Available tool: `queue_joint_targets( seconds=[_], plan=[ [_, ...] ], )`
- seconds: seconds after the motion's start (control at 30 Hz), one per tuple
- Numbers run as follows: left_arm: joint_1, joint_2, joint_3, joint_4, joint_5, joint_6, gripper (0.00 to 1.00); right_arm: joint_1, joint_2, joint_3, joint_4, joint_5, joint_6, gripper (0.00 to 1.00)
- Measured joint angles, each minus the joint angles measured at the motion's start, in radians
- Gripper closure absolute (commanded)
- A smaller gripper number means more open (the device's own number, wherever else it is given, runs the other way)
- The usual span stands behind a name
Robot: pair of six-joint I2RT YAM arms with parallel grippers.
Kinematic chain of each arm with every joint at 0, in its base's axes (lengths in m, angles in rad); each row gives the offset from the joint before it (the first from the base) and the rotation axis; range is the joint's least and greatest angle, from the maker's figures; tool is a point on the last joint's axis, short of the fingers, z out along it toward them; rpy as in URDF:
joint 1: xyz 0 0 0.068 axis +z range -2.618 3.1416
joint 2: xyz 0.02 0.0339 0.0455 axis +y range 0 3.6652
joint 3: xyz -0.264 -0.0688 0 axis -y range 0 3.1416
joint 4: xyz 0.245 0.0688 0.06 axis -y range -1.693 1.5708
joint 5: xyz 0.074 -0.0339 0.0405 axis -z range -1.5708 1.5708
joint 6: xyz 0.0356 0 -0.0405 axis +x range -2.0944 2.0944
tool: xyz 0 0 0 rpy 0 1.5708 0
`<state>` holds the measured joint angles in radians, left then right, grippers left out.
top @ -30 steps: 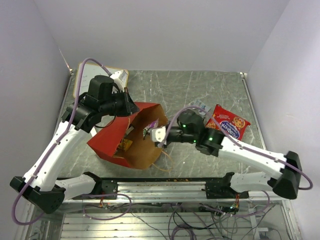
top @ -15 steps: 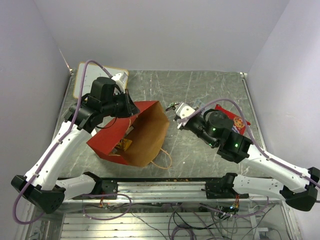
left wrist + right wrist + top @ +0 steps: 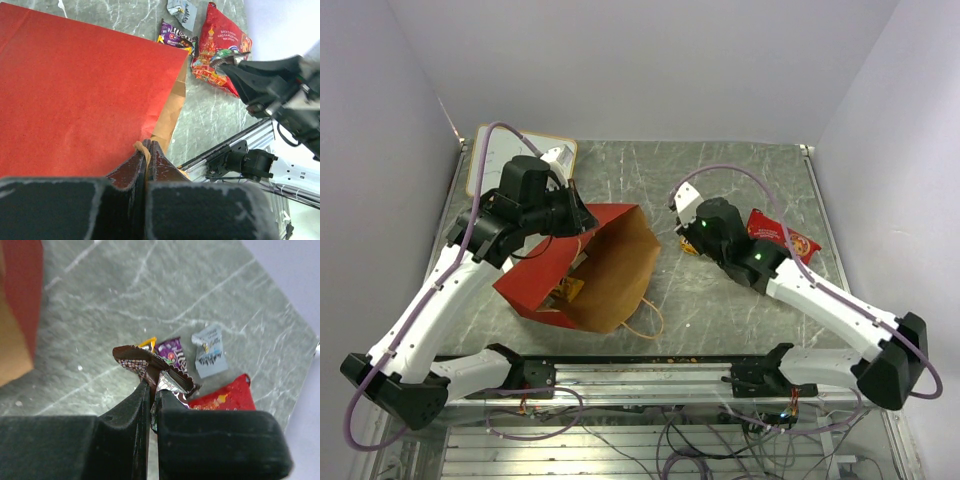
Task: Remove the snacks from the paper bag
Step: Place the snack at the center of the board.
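The red paper bag (image 3: 542,272) lies on its side, its brown mouth facing right. My left gripper (image 3: 582,216) is shut on its tan handle (image 3: 142,148) and holds the top edge up; the wrist view shows the bag's red side (image 3: 75,90). My right gripper (image 3: 154,385) is shut on a dark brown crinkly bar wrapper (image 3: 131,359), held above the table right of the bag (image 3: 676,204). Below it lie a purple packet (image 3: 172,351), a grey-white wrapper (image 3: 210,351) and the large red bag of snacks (image 3: 782,238). An orange-yellow packet (image 3: 570,290) sits inside the paper bag.
A white board with a tan frame (image 3: 490,160) stands at the far left behind the left arm. The bag's other loop handle (image 3: 645,322) lies on the grey marble table (image 3: 740,170) near the front rail (image 3: 640,375). Walls close in both sides.
My right gripper has drawn out of the bag's mouth and swung right and away with the brown wrapper, to above the snacks on the table. The left arm has stayed still.
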<state>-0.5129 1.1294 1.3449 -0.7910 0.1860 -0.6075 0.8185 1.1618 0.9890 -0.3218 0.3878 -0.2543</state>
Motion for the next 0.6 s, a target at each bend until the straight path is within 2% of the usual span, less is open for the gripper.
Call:
queue_joint_targets(
  seconds=[0.1, 0.33, 0.6],
  plan=[
    [0.0, -0.001, 0.0, -0.002, -0.003, -0.003, 0.93, -0.061, 0.061, 0.023, -0.072, -0.056, 0.018, 1.0],
    [0.0, -0.002, 0.0, -0.008, -0.007, -0.007, 0.93, -0.089, 0.167, 0.037, -0.169, -0.174, 0.049, 1.0],
    [0.0, 0.007, 0.0, -0.023, -0.003, -0.005, 0.93, -0.128, 0.259, 0.048, -0.194, -0.261, 0.054, 1.0]
  ],
)
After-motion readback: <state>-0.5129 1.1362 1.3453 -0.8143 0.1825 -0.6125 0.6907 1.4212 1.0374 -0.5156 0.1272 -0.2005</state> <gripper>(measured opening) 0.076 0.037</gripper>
